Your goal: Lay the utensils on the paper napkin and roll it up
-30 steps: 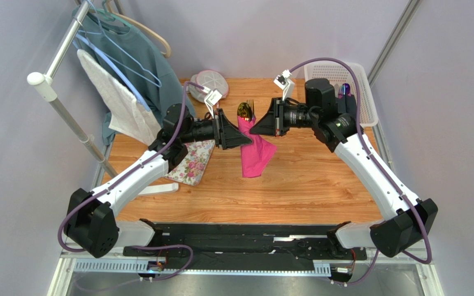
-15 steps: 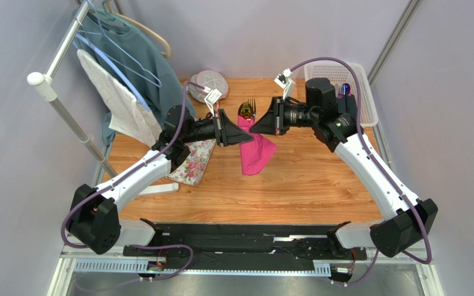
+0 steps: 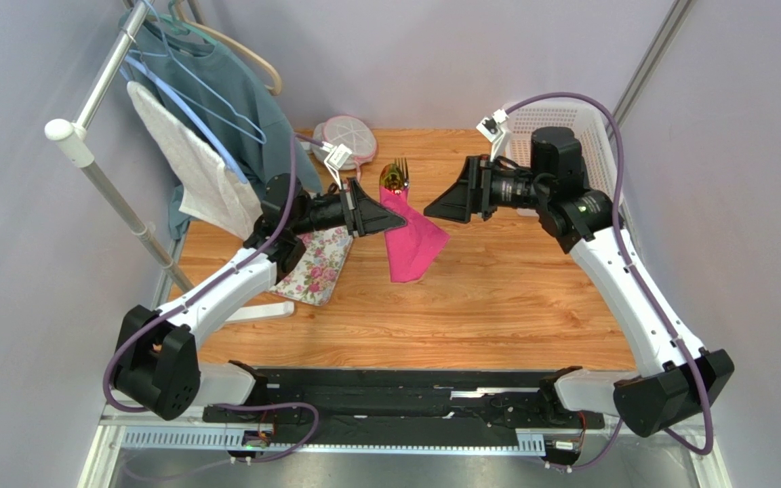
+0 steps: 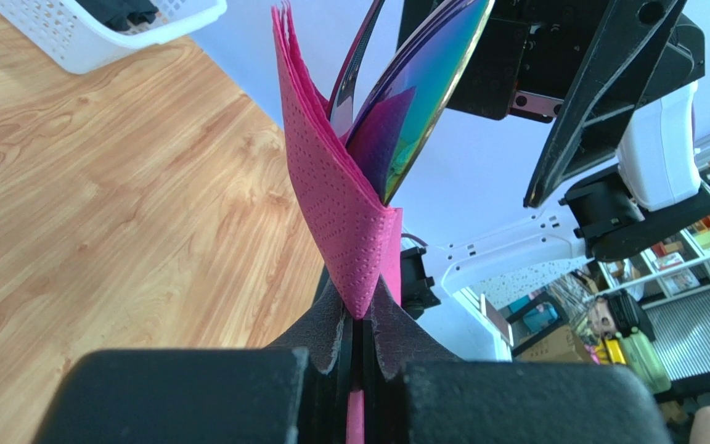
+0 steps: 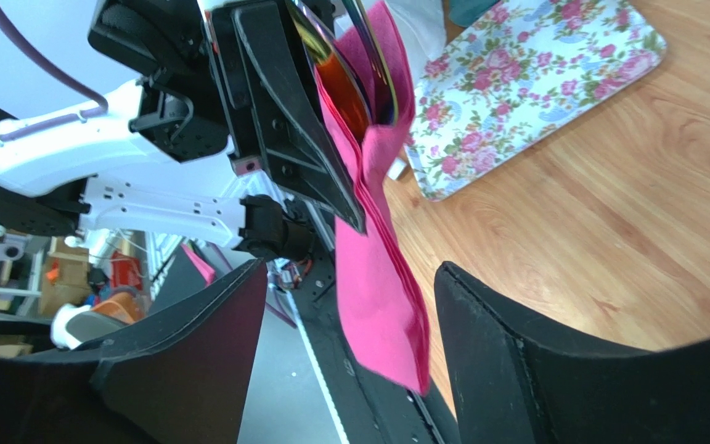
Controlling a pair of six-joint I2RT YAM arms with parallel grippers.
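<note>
pinching the folded paper napkin (image 3: pixel 412 247) just above the centre of the top view, the left gripper (image 3: pixel 397 215) is clamped tight on it, and the gold utensils (image 3: pixel 397 175) poke out of its upper end. the right gripper (image 3: pixel 431 210) hangs just to the right, jaws parted, holding nothing.

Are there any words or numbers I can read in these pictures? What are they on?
No words or numbers can be read.
The left white tag and the right white tag on the cables are too small to tell.
The paper napkin is plain pink.
</note>
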